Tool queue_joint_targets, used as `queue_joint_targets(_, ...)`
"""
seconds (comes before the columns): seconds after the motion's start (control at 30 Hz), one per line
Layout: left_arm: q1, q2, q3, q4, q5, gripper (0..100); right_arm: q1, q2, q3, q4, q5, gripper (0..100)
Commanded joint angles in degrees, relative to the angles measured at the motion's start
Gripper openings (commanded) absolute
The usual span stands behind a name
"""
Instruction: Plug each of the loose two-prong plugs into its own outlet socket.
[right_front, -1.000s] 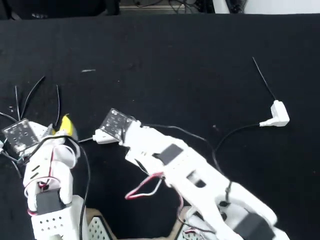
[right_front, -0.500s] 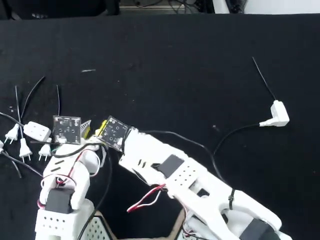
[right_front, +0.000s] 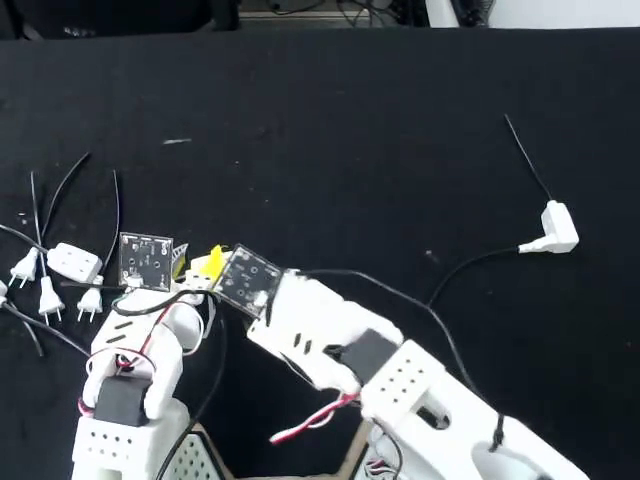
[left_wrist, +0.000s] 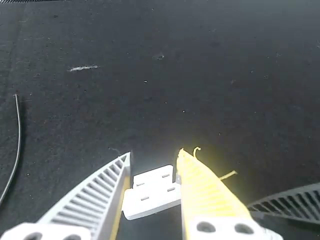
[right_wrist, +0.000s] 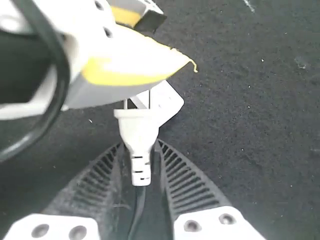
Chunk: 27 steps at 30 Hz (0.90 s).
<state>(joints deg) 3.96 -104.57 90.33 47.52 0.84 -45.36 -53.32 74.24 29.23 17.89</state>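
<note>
Black felt covers the bench (right_front: 350, 120); loose white plugs (right_front: 48, 292) lie left of the blocky white outlet socket (left_wrist: 150, 195). The left claw (left_wrist: 154, 159), its ribbed fingers one white and one yellow, pinches that socket. The right claw (right_wrist: 140, 150) grips a smooth two-prong plug (right_wrist: 136, 125), prongs at the socket's face. An angled plug (right_front: 558, 228) lies far right.

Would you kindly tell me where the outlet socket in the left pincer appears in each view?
High view: outlet socket left of centre, lower half.
Left wrist view: clamped between the left pincer's fingers.
Right wrist view: just beyond the held plug.
Shared landmark: the yellow finger.
</note>
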Motion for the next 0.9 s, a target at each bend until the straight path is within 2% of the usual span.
queue_joint_targets(0.0, 0.4, 0.09, -0.48, -0.44, -0.44, 15, -0.79, -5.49, 0.04, 0.18, -4.04, 1.1)
queue_joint_targets(0.37, 0.4, 0.09, -0.48, -0.44, -0.44, 15, -0.79, -11.47, 2.51, 0.18, -5.71, 1.1)
queue_joint_targets(0.73, 0.4, 0.09, -0.4, -0.44, -0.44, 15, -0.79, -11.21, 3.38, 0.44, -5.1, 1.1)
queue_joint_targets(0.87, 0.4, 0.09, 0.57, -0.62, -0.44, 15, -0.79, -11.21, 2.51, 4.04, -5.71, 1.1)
